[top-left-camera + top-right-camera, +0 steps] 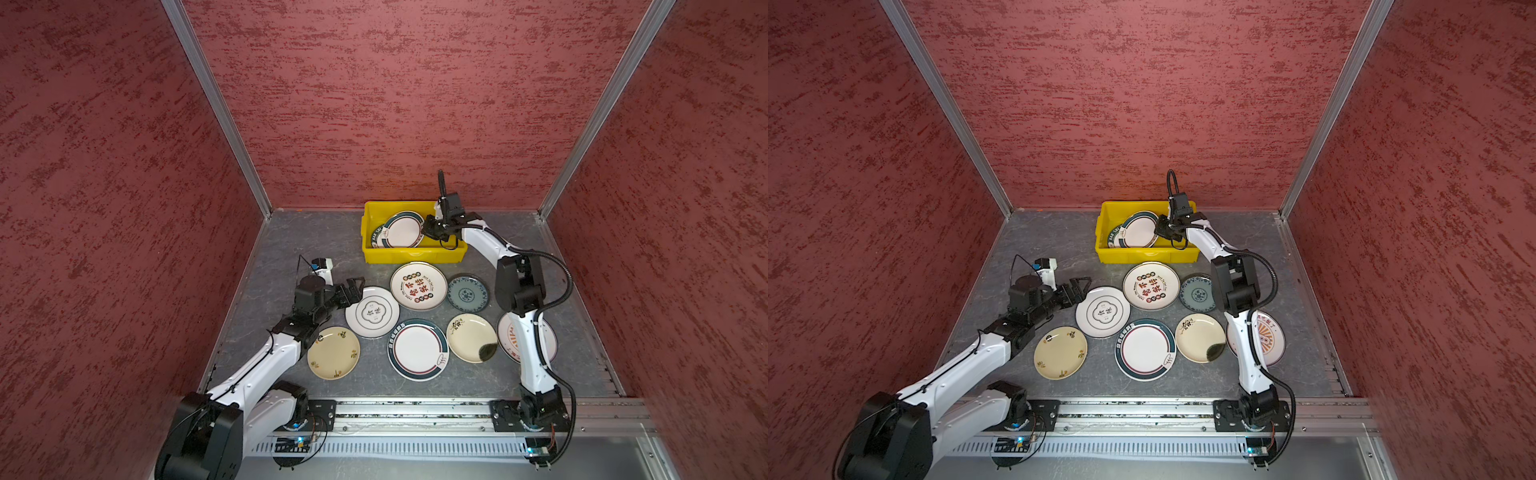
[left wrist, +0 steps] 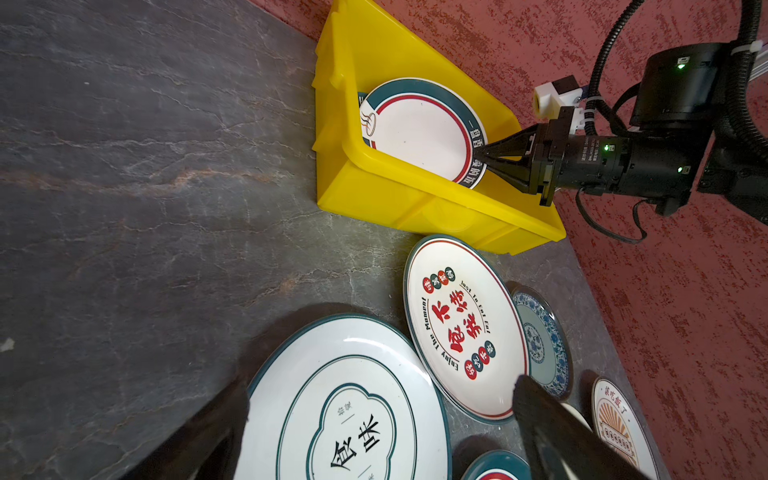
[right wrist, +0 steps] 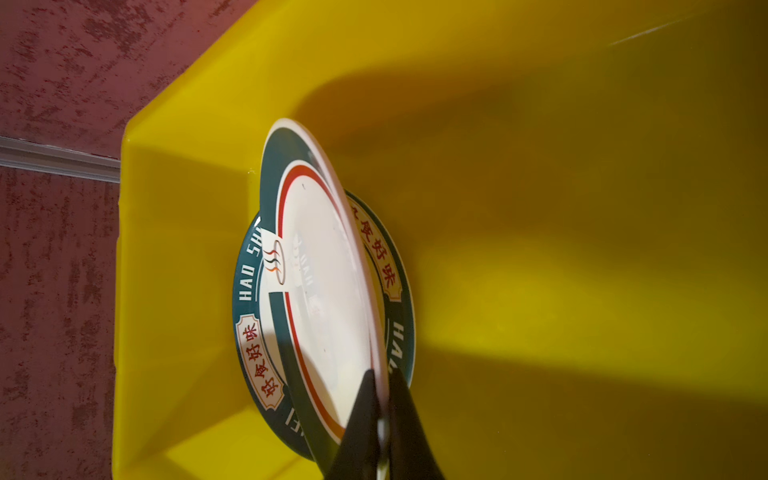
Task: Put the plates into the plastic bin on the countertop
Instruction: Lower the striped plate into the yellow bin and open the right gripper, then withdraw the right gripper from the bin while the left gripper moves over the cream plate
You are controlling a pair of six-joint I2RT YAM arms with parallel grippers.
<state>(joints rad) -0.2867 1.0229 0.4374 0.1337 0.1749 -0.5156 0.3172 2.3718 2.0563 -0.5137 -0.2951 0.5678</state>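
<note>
3 red textured walls (image 1: pixel 374 104) meet at 2 aluminium corner posts (image 1: pixel 217 108).

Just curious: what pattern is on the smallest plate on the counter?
Grey-blue with a blue floral pattern; the small plate shows best in the left wrist view.

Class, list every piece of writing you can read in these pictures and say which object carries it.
"Enjoy The Moment", "Just To Eat Eat": plate with red characters.
"食味": white plate with a green flower outline.
"HAO SH" (rest hidden), "好食好味": lower plate in the yellow bin.
Too blurred: rim writing on the tilted plate in the right gripper, and the sunburst plate.
</note>
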